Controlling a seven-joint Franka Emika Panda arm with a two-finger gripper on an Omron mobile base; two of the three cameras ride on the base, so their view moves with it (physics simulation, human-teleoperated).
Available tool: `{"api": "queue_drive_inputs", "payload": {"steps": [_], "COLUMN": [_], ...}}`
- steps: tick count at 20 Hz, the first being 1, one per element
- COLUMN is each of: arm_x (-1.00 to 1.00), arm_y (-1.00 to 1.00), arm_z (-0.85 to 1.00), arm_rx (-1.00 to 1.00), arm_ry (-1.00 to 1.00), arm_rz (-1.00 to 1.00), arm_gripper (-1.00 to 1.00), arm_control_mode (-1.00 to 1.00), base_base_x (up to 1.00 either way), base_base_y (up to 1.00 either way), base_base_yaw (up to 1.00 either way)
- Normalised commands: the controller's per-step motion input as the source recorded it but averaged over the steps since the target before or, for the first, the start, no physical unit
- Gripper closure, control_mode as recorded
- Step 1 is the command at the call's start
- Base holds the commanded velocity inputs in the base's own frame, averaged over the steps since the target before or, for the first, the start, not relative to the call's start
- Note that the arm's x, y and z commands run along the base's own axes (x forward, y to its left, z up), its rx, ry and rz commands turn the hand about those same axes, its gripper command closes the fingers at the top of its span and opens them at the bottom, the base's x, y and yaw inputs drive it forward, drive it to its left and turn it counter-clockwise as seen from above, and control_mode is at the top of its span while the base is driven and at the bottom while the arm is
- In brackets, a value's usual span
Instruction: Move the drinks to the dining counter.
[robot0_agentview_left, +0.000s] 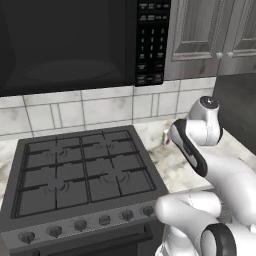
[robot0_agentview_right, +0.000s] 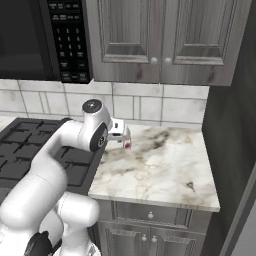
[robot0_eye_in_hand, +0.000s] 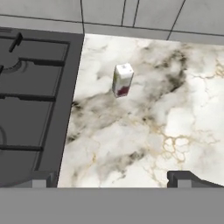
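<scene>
Right now the gripper (robot0_eye_in_hand: 112, 178) hangs with jaws spread wide and empty above the marble worktop (robot0_eye_in_hand: 166, 131). Beside the stove (robot0_eye_in_hand: 30, 100), a small carton (robot0_eye_in_hand: 122, 80) stands upright on that worktop, near the tiled wall (robot0_eye_in_hand: 131, 13).

Carton (robot0_eye_in_hand: 122, 79): white with a dark red patch. Worktop (robot0_eye_in_hand: 153, 131): white marble, grey and gold veining. Stove (robot0_agentview_left: 80, 170): dark grey, black grates. Cabinets (robot0_agentview_right: 160, 35): weathered grey. Backsplash (robot0_agentview_left: 75, 112): pale mottled tile.
</scene>
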Motion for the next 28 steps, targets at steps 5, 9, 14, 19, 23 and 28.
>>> {"api": "queue_drive_inputs", "payload": {"steps": [5,9,14,19,23,28], "arm_x": [0.14,0.39,0.42,0.39,0.42,0.50], "arm_y": [0.00,0.00,0.00,-0.05,-0.04,-0.10], "arm_z": [-0.08,-0.16,-0.17,-0.01,-0.02,-0.07], "arm_rx": [0.00,0.00,0.00,0.00,0.00,0.00], "arm_ry": [0.00,0.00,0.00,0.00,0.04,0.08], "arm_rz": [0.02,0.02,0.00,0.00,0.00,0.00], "arm_gripper": [-1.00,-1.00,-1.00,-1.00,-1.00,-1.00], "arm_control_mode": [-1.00,-1.00,-1.00,-1.00,-1.00,-1.00], "base_base_x": [0.00,0.00,0.00,0.00,0.00,0.00], "base_base_y": [0.00,0.00,0.00,0.00,0.00,0.00], "base_base_yaw": [0.00,0.00,0.00,0.00,0.00,0.00]}}
